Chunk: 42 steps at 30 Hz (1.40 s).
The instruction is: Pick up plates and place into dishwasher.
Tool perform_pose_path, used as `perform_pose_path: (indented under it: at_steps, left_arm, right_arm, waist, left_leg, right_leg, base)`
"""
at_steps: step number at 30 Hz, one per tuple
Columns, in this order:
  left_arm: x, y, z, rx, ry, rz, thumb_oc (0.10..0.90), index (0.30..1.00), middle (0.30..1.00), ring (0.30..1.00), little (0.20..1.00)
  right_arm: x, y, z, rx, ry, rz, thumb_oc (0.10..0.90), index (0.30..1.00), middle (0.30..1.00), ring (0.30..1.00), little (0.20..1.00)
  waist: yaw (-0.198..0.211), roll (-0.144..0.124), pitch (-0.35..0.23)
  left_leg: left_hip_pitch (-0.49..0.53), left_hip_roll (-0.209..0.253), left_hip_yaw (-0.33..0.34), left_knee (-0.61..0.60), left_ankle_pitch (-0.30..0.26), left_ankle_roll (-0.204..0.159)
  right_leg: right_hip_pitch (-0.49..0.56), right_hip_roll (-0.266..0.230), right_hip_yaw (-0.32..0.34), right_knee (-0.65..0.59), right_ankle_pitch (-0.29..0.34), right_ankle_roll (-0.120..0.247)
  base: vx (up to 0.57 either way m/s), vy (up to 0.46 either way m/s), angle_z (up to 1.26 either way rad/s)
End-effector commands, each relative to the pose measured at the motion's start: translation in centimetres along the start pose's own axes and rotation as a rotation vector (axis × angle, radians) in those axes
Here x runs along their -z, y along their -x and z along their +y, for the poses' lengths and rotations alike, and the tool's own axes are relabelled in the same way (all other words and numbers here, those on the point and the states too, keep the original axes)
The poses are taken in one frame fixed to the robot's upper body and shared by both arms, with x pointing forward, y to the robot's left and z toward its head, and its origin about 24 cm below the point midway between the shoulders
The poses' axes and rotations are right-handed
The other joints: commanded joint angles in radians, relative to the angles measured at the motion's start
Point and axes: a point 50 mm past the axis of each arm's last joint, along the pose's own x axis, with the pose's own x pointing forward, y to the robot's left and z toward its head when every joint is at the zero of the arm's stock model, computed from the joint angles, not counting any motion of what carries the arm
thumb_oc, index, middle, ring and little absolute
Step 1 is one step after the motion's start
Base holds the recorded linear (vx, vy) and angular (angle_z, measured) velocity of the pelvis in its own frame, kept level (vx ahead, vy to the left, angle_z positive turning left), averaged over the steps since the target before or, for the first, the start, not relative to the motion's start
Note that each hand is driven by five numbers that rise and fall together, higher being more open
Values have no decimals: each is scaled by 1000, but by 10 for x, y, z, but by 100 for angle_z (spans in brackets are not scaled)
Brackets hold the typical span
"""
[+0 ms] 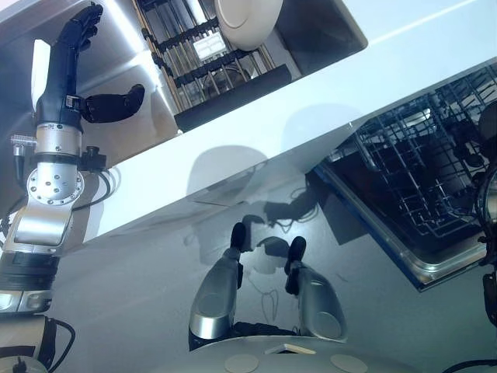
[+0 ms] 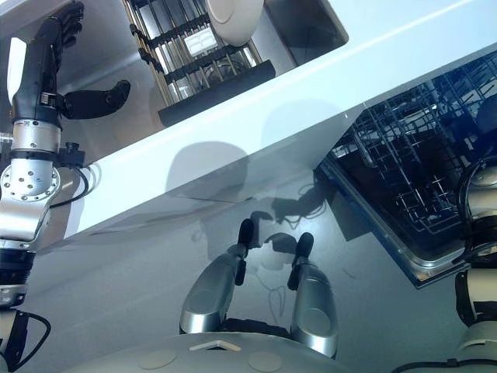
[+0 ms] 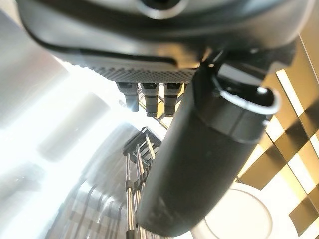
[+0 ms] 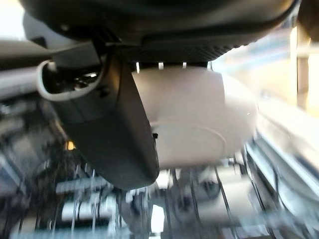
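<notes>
One white plate (image 1: 247, 19) stands upright in the black drying rack (image 1: 210, 62) at the far side of the counter. My left hand (image 1: 74, 47) is raised to the left of that rack, open, with straight fingers and the thumb spread toward it, touching nothing. The left wrist view shows the same plate (image 3: 239, 214) past the thumb. My right hand (image 1: 489, 124) sits at the right edge over the dishwasher rack (image 1: 435, 155). In the right wrist view a second white plate (image 4: 199, 119) lies tight against that hand (image 4: 114, 134), thumb across its face, above the rack's wires.
A white counter edge (image 1: 311, 132) runs diagonally between the sink area and the dishwasher. A steel sink basin (image 1: 318, 31) lies under the drying rack. The dishwasher's lower rack is pulled out over its open door (image 1: 388, 225).
</notes>
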Motion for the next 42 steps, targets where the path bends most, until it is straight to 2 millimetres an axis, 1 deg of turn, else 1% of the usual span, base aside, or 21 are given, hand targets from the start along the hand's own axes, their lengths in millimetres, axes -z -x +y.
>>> perform_pose_path:
  at_steps: [1, 5, 10, 14, 18, 20, 23, 25, 27, 29, 30, 32, 33, 36, 37, 40, 42]
  left_arm:
    - [5, 16, -11, 50, 8, 6, 800, 900, 900, 900, 900]
    - [9, 24, -12, 60, 4, 22, 800, 900, 900, 900, 900]
    - [13, 33, -13, 81, 5, 45, 800, 900, 900, 900, 900]
    - [17, 37, -12, 106, 2, 69, 800, 900, 900, 900, 900]
    - [20, 42, -11, 125, 0, 92, 800, 900, 900, 900, 900]
    - [20, 42, -10, 126, 0, 94, 800, 900, 900, 900, 900]
    - [24, 48, -8, 126, -2, 116, 800, 900, 900, 900, 900]
    - [26, 52, -8, 130, -5, 134, 800, 900, 900, 900, 900]
    - [28, 58, -6, 133, -27, 141, 800, 900, 900, 900, 900]
    - [28, 59, -3, 118, -47, 130, 800, 900, 900, 900, 900]
    - [26, 58, 1, 100, -70, 115, 800, 900, 900, 900, 900]
    - [24, 56, 6, 79, -97, 92, 800, 900, 900, 900, 900]
    - [20, 54, 12, 61, -119, 68, 800, 900, 900, 900, 900]
    - [11, 48, 22, 33, -190, 7, 800, 900, 900, 900, 900]
    - [5, 43, 27, 19, -247, -33, 800, 900, 900, 900, 900]
    - [-6, 34, 36, -6, -336, -98, 800, 900, 900, 900, 900]
    - [-15, 25, 43, -25, -403, -145, 800, 900, 900, 900, 900]
  right_arm:
    - [-10, 3, 4, 3, 55, -95, 800, 900, 900, 900, 900]
    - [-26, 10, -2, 31, 51, -207, 800, 900, 900, 900, 900]
    - [-36, 16, -13, 72, 43, -314, 800, 900, 900, 900, 900]
    - [-33, 18, -22, 89, 31, -355, 800, 900, 900, 900, 900]
    - [-27, 21, -29, 120, 28, -377, 800, 900, 900, 900, 900]
    - [-27, 22, -31, 128, 20, -384, 800, 900, 900, 900, 900]
    - [-33, 30, -38, 176, -39, -442, 800, 900, 900, 900, 900]
    - [-41, 38, -43, 204, -130, -489, 800, 900, 900, 900, 900]
    - [-43, 51, -43, 203, -249, -531, 800, 900, 900, 900, 900]
    - [-42, 59, -41, 183, -314, -553, 800, 900, 900, 900, 900]
    - [-39, 68, -37, 153, -385, -572, 800, 900, 900, 900, 900]
    - [-37, 76, -33, 107, -462, -588, 800, 900, 900, 900, 900]
    - [-37, 85, -26, 58, -518, -607, 800, 900, 900, 900, 900]
    - [-39, 106, -11, -84, -618, -672, 800, 900, 900, 900, 900]
    - [-41, 118, -3, -173, -663, -700, 800, 900, 900, 900, 900]
    - [-45, 134, 11, -312, -730, -719, 800, 900, 900, 900, 900]
    - [-49, 147, 26, -433, -765, -718, 800, 900, 900, 900, 900]
  waist:
    - [4, -28, -41]
    - [-13, -43, -56]
    - [-23, -61, -83]
    - [-30, -76, -113]
    - [-34, -85, -148]
    - [-35, -86, -152]
    - [-41, -91, -177]
    - [-46, -92, -192]
    - [-55, -92, -214]
    - [-63, -90, -228]
    - [-72, -87, -241]
    - [-81, -86, -253]
    - [-89, -83, -260]
    - [-109, -76, -282]
    - [-121, -71, -294]
    - [-137, -63, -310]
    - [-149, -55, -323]
  left_leg:
    - [-30, -56, 10, 0, -21, 32]
    - [3, -54, 25, -17, -27, 36]
    - [51, -53, 48, -42, -39, 42]
    - [91, -54, 62, -61, -47, 48]
    - [130, -57, 72, -82, -52, 53]
    - [135, -57, 73, -85, -52, 53]
    - [157, -58, 75, -96, -56, 55]
    - [170, -59, 77, -101, -59, 55]
    - [184, -59, 82, -109, -65, 55]
    - [194, -60, 86, -115, -67, 55]
    - [203, -61, 91, -121, -69, 55]
    - [211, -63, 95, -126, -71, 55]
    - [211, -63, 101, -126, -65, 55]
    - [225, -66, 112, -134, -68, 54]
    - [230, -69, 121, -136, -70, 52]
    - [241, -73, 135, -139, -74, 50]
    - [248, -76, 146, -141, -79, 50]
  right_leg:
    - [-4, 38, 16, 122, -103, 5]
    - [25, 47, 34, 85, -88, 14]
    - [64, 52, 45, 58, -82, 27]
    - [97, 50, 49, 40, -77, 38]
    - [129, 47, 50, 20, -68, 49]
    - [134, 47, 50, 16, -67, 51]
    - [157, 47, 54, -4, -60, 55]
    - [170, 48, 58, -18, -56, 57]
    - [183, 48, 67, -32, -54, 61]
    - [189, 46, 69, -38, -52, 64]
    - [195, 44, 71, -44, -52, 68]
    - [200, 42, 74, -52, -49, 71]
    - [198, 40, 75, -60, -36, 72]
    - [205, 39, 84, -77, -27, 76]
    - [206, 37, 89, -89, -20, 80]
    - [210, 32, 98, -103, -11, 86]
    - [213, 28, 106, -114, -6, 90]
  base:
    - [0, 0, 0]
    - [18, 42, -3]
    - [39, 56, -12]
    - [64, 42, -12]
    - [62, 48, -9]
    - [31, 31, -4]
    - [46, 62, -4]
    - [47, 79, -3]
    - [36, 110, -2]
    - [17, 114, -7]
    - [4, 107, -11]
    - [-27, 114, -8]
    - [-48, 130, -4]
    - [-15, 141, -6]
    - [-8, 152, -6]
    - [-2, 133, -9]
    - [-1, 127, -21]
